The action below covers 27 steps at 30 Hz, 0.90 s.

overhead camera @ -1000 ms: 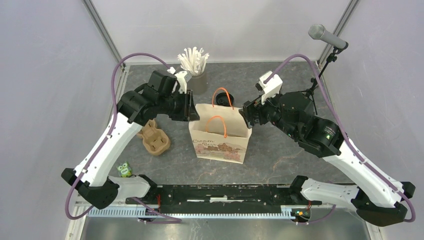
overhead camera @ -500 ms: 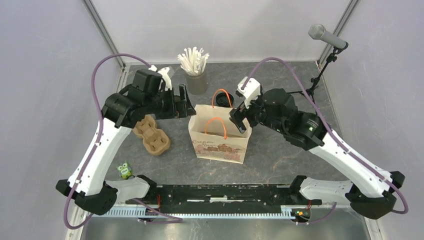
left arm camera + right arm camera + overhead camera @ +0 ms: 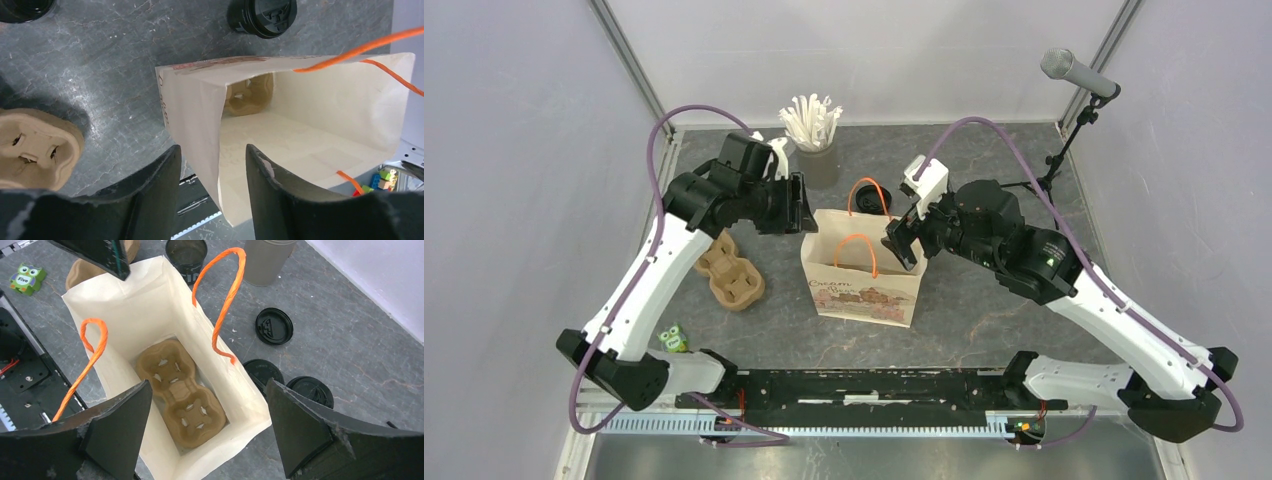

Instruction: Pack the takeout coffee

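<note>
Your left pincer [image 3: 212,150]: jaws apart, straddling the side wall of the cream paper bag [image 3: 320,115].
Your right pincer [image 3: 208,385]: spread wide over its mouth.
Coffee: loose black disposable cup [image 3: 262,15] lid behind the bag, toward the far edge of the surface [image 3: 125,65].

We're high up on the near side of the paper bag [image 3: 864,270], looking down over the whole table [image 3: 994,310], with the bag mid-frame and well off. Left wrist view: close in at the bag's left edge, facing down along its side wall and partly into its mouth. Right wrist view: close above the bag, tilted down into it. All three share the bag; both wrist views catch the pulp carrier [image 3: 181,390] on its floor and a black lid [image 3: 274,326] just behind the bag
</note>
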### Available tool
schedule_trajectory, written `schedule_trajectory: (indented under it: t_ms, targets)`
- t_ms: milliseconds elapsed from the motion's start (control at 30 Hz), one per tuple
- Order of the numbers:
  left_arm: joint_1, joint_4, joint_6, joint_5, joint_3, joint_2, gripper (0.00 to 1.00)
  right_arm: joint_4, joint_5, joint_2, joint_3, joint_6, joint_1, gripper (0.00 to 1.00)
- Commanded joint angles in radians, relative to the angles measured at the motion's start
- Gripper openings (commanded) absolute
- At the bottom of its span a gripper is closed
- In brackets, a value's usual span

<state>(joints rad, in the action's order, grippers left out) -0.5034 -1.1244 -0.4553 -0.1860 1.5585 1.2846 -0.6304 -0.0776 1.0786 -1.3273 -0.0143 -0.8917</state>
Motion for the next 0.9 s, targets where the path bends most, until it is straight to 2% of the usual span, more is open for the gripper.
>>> schedule_trajectory:
  t_ms: [0, 67, 200, 367, 600, 667, 833, 867]
  targets:
    - [0.0, 0.061, 0.082, -0.043, -0.005, 0.041, 0.56, 0.054, 0.025, -0.028, 0.009, 0.055, 0.004, 0.91]
    - [-0.001, 0.066, 0.089, -0.055, -0.003, 0.055, 0.52, 0.053, 0.024, -0.025, 0.003, 0.052, 0.003, 0.91]
    - [-0.005, 0.08, 0.114, -0.059, 0.0, 0.057, 0.26, 0.032, -0.004, -0.008, -0.026, 0.01, 0.005, 0.91]
    - [-0.007, 0.118, 0.213, -0.086, 0.015, 0.031, 0.03, -0.052, -0.017, 0.099, -0.183, -0.063, 0.013, 0.92]
    - [-0.006, 0.256, 0.321, -0.086, -0.09, -0.079, 0.02, 0.0, 0.062, 0.191, -0.268, -0.079, 0.056, 0.91]
    - [-0.007, 0.299, 0.33, -0.086, -0.132, -0.113, 0.02, 0.025, 0.112, 0.213, -0.265, -0.087, 0.067, 0.88]
    - [-0.005, 0.405, 0.34, -0.102, -0.243, -0.19, 0.02, 0.114, 0.195, 0.252, -0.264, -0.14, 0.077, 0.71]
    - [-0.006, 0.418, 0.337, -0.101, -0.261, -0.198, 0.02, 0.131, 0.23, 0.256, -0.264, -0.153, 0.078, 0.63]
